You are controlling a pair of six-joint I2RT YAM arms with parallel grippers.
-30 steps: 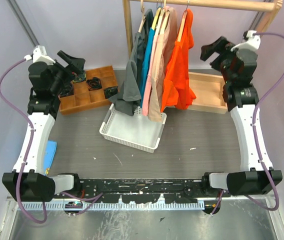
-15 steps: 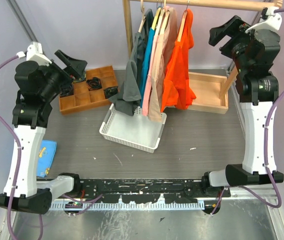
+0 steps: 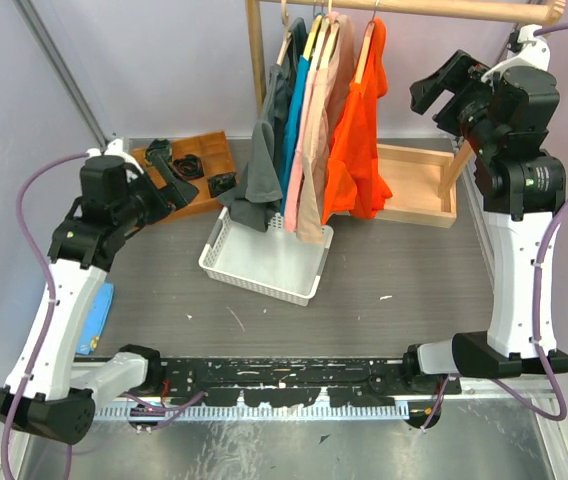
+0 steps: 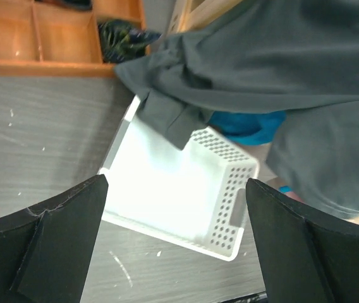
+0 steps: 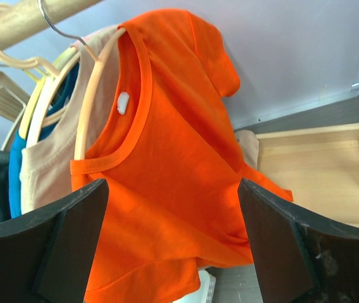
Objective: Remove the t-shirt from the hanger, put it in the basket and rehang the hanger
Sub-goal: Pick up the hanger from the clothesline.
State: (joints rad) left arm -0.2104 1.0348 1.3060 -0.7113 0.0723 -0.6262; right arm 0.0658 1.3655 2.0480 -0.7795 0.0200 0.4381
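Several t-shirts hang on hangers from a wooden rail [image 3: 434,10]: grey [image 3: 254,175], blue [image 3: 292,110], beige [image 3: 316,150] and, at the right end, orange [image 3: 354,130]. In the right wrist view the orange t-shirt [image 5: 167,177] hangs on a pale wooden hanger [image 5: 94,95]. My right gripper [image 3: 426,95] is up near the rail, just right of the orange shirt, facing it. It stands open [image 5: 172,186] and touches nothing. My left gripper [image 3: 172,180] is low on the left, open [image 4: 176,183] and empty, pointed at the grey shirt [image 4: 280,57].
A white perforated basket [image 3: 259,285] sits on the table under the shirts, also seen in the left wrist view [image 4: 230,189]. A compartmented wooden tray [image 3: 209,150] with dark items is back left. A shallow wooden tray [image 3: 414,185] is back right. The rack post [image 3: 256,50] stands behind.
My right arm rose to rail height and its jaws narrowed slightly. My left arm dropped lower and swung right, toward the basket and the grey shirt.
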